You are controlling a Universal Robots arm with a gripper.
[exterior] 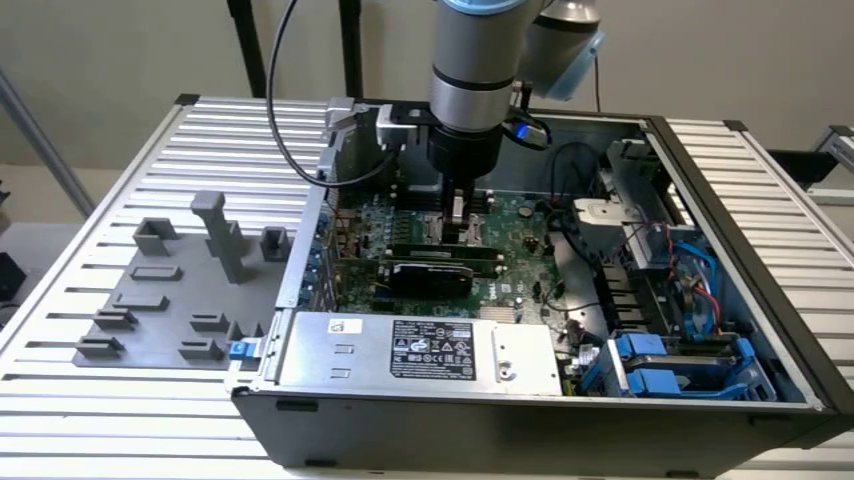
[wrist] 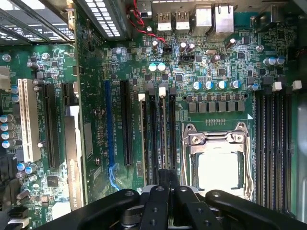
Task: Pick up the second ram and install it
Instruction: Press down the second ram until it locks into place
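Gripper [exterior: 458, 212] [exterior: 457, 210] lowered over the motherboard [exterior: 514, 225] at frame centre, its jaws closed on the second ram, mostly hidden.

The exterior view stood off the bench [exterior: 120, 400], high and angled down into the open computer case [exterior: 534, 410], taking in only the lower end of the arm [exterior: 474, 70] above it. The wrist view looked straight down from close above the motherboard [wrist: 216, 72]. Both views shared that board and its memory slots [wrist: 158, 139]
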